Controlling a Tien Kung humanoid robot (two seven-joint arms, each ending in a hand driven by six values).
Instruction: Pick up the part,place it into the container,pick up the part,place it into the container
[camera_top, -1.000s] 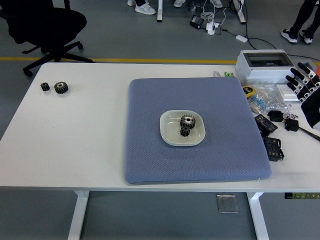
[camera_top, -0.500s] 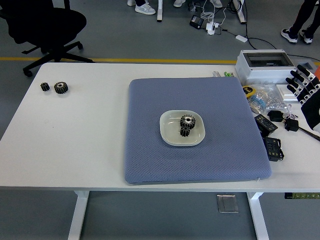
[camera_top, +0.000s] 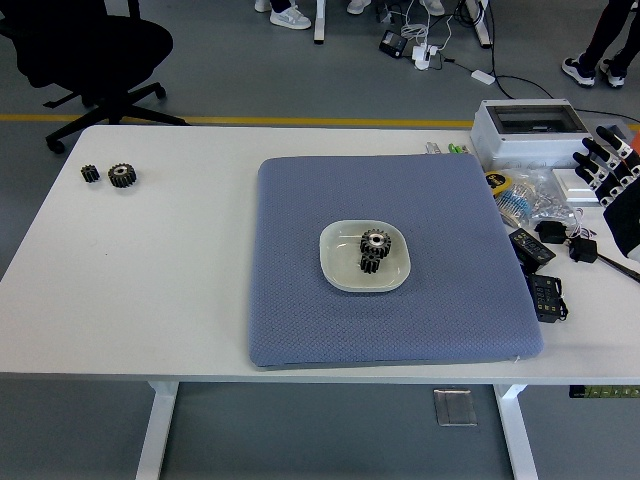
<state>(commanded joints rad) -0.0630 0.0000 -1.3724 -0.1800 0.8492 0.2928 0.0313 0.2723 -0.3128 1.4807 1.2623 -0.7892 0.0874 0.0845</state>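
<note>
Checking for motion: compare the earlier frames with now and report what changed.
Neither hand moved; the right hand is still at the table's right edge, fingers spread and empty. The two gears in the white dish and the two gears at far left stayed put.

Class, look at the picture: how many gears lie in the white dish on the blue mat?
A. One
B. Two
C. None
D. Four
B. Two dark gears lie touching each other in the white dish on the blue mat; two other gears sit far off at the table's left, outside the dish.
</note>
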